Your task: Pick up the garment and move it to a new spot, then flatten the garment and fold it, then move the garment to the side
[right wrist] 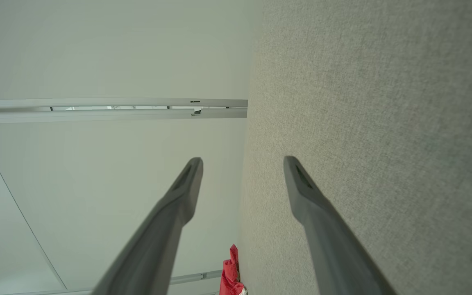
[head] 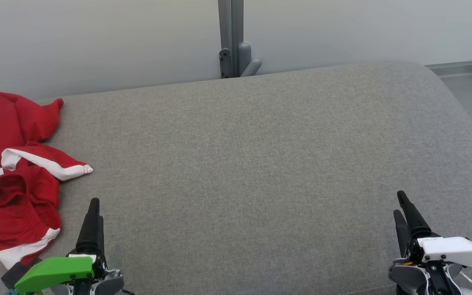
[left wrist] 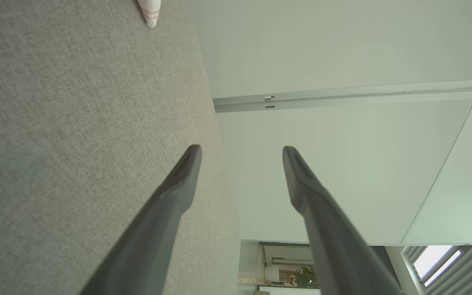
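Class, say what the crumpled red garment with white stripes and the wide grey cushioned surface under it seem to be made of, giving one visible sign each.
Crumpled red garment with white stripes: soft thin cloth, likely a sports knit, matte; it slumps in loose folds. Wide grey cushioned surface: woven upholstery fabric, matte; fine flecked weave shows, and the edges look rounded, padded.

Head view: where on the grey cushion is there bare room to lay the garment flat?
The whole middle of the cushion is bare, from the red garment at its left edge across to its rounded right end, and from the wall post back to the open left gripper and right gripper. Only the left edge is crowded.
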